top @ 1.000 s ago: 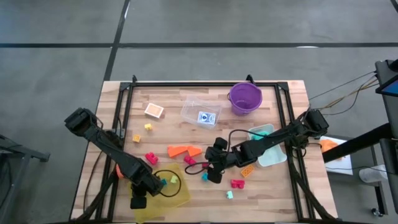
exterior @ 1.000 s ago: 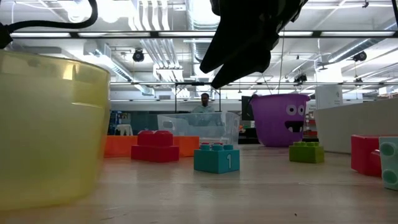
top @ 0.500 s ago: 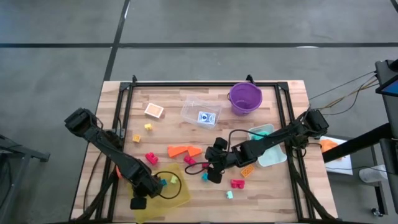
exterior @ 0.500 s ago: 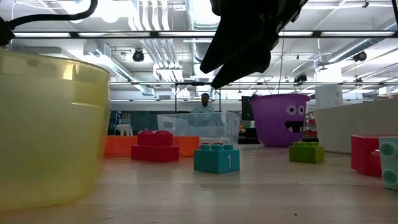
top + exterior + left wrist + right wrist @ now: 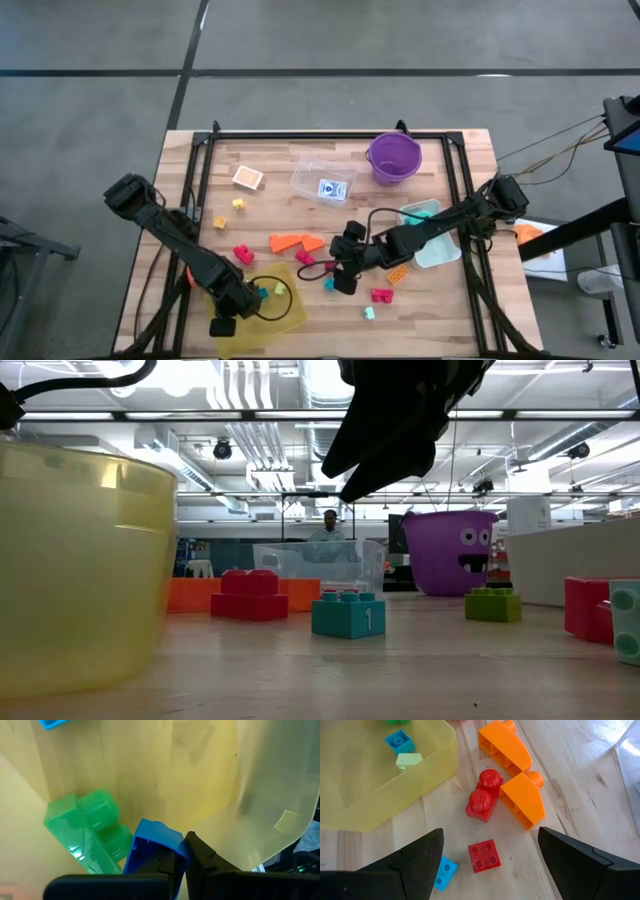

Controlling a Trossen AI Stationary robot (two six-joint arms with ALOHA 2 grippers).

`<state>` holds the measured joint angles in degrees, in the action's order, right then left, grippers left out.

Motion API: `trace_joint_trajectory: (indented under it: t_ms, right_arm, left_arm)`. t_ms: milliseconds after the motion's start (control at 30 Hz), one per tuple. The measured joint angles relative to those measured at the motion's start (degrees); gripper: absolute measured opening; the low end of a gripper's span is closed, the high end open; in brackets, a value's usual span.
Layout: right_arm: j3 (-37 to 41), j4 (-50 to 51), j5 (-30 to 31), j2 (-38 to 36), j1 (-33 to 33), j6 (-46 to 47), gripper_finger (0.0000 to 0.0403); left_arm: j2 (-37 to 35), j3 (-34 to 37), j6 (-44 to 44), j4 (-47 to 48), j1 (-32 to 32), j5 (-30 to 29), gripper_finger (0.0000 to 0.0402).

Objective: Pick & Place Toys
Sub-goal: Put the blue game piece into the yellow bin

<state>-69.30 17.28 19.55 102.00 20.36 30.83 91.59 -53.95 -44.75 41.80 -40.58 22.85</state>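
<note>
Two grippers are working: the left gripper (image 5: 165,865) is clamping a blue brick (image 5: 152,851) inside the yellow tray (image 5: 292,310), while the right gripper (image 5: 487,862), fingers apart, is hovering over a small red brick (image 5: 484,855), seemingly light, rigid, best pinched across flat sides.

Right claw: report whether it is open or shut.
Open. The right claw hangs with fingers spread wide above a flat red brick, touching nothing.
</note>
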Motion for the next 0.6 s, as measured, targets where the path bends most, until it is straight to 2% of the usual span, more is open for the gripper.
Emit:
trace_joint_trajectory:
  t_ms: [600]
  right_arm:
    - [0.00, -0.01, -0.02, 0.01, 0.00, 0.02, 0.0320]
  left_arm:
    - [0.00, 0.04, 2.26, -0.02, 0.02, -0.82, 0.0029]
